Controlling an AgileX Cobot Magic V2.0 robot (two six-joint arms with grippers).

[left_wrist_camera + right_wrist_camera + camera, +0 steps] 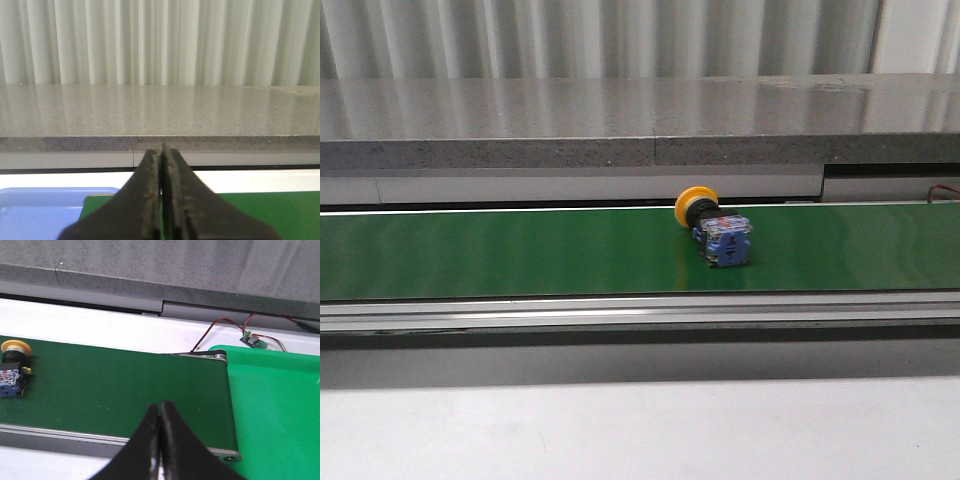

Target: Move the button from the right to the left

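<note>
The button (715, 228) lies on its side on the green conveyor belt (520, 250), a little right of centre, yellow cap toward the back and blue-grey block toward the front. It also shows in the right wrist view (12, 369), lying on the belt well away from my right gripper (160, 407), which is shut and empty over the belt's near edge. My left gripper (161, 150) is shut and empty, with the belt's end beneath it. Neither gripper shows in the front view.
A grey stone ledge (640, 120) runs behind the belt. A blue tray (40, 210) sits at the belt's left end. A bright green surface (280, 410) lies beyond the belt's right end, with a small wired circuit board (252, 340) behind it.
</note>
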